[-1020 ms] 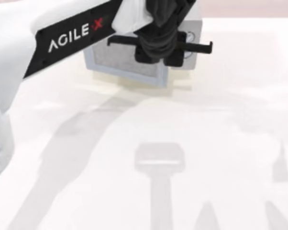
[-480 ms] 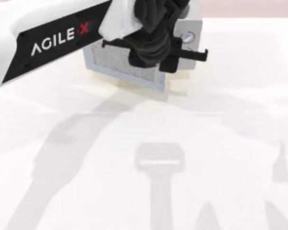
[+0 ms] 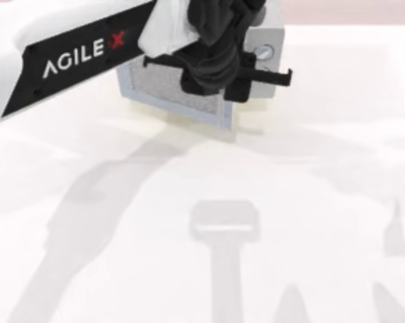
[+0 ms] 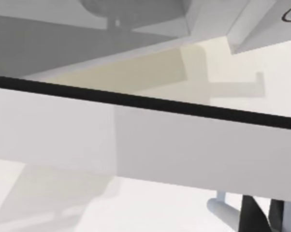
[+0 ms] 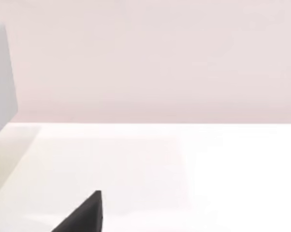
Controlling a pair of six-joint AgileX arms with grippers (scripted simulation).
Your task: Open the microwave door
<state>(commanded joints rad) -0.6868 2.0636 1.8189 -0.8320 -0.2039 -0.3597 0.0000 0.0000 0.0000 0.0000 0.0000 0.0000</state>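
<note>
Reaching in from the top view's left, my left arm (image 3: pixel 81 50) stretches across the far end of the worktop (image 3: pixel 310 202), and the left gripper (image 3: pixel 219 70) hangs right in front of the microwave (image 3: pixel 266 40), which stands at the far edge near the middle. Most of the oven's body is hidden behind the wrist; one round knob (image 3: pixel 264 51) on its control panel shows just beside the gripper. The microwave door (image 3: pixel 169 91) is swung a little out from the body: its speckled window faces the camera at a slant, and its free lower corner juts out toward the near side, away from the knob panel. The left wrist view looks along the door's pale edge (image 4: pixel 184 154), with a strip of worktop visible in the gap behind it. I cannot tell how far apart the left fingers are, or whether they grip anything.

Compared with a second ago, the arm has slid toward the left and the door's free corner stands farther from the body; over the last half second nothing visibly shifts.

My right arm is out of the top view; the right wrist view shows bare worktop, a grey edge of the oven and a dark tip of the right gripper.
</note>
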